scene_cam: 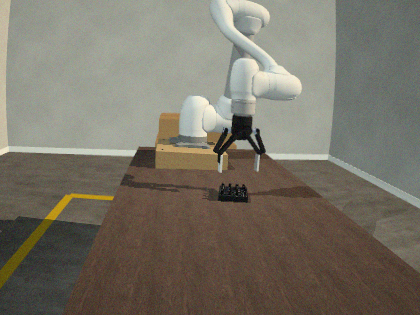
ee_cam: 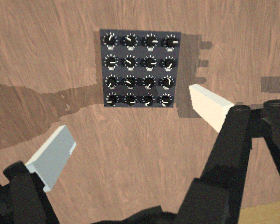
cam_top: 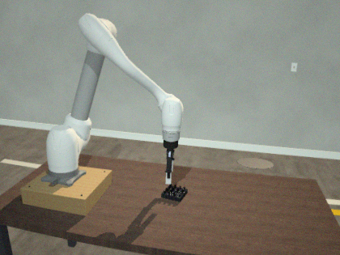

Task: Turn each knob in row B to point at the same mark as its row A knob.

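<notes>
The knob box (cam_top: pixel 172 193) (scene_cam: pixel 233 193) (ee_cam: pixel 139 68) is a small dark square box with several rows of black knobs, each with a white line. It stands flat on the wooden table (cam_top: pixel 243 214) (scene_cam: pixel 200 249) (ee_cam: pixel 125 160). My gripper (cam_top: pixel 167 181) (scene_cam: pixel 238 168) (ee_cam: pixel 129 116) is open wide and empty. It hangs a little above the table, just beside and above the box. In the wrist view the box lies beyond the two pale fingertips, between them and slightly ahead. The knob marks can be made out in the wrist view.
The arm's tan base block (cam_top: pixel 66 189) (scene_cam: pixel 190 154) stands at one end of the table. The table edges run close on both long sides in the exterior view.
</notes>
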You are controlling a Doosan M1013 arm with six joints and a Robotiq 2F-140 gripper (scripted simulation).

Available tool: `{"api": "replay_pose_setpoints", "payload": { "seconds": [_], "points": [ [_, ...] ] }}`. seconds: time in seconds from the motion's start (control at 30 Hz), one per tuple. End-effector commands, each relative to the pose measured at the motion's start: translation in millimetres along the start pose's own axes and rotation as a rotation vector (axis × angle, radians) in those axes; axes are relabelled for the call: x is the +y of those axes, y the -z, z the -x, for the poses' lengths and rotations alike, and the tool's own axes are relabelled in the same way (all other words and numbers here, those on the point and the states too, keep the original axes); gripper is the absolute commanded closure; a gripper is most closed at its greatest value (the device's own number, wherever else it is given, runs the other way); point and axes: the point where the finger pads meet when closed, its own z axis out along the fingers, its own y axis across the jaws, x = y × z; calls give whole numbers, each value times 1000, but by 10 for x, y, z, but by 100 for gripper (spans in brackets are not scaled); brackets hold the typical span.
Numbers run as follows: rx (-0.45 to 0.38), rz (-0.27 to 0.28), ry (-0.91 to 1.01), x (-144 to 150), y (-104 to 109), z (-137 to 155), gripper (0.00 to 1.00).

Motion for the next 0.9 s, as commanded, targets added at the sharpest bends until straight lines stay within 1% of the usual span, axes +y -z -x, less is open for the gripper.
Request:
{"api": "replay_pose_setpoints", "payload": {
  "seconds": [0.0,0.13,0.63,0.87],
  "points": [
    [0,0,0,-14,1,40,0],
    [0,0,0,-25,1,75,0],
    [0,0,0,-122,0,364,0],
    [0,0,0,-140,0,420,0]
  ]
}}
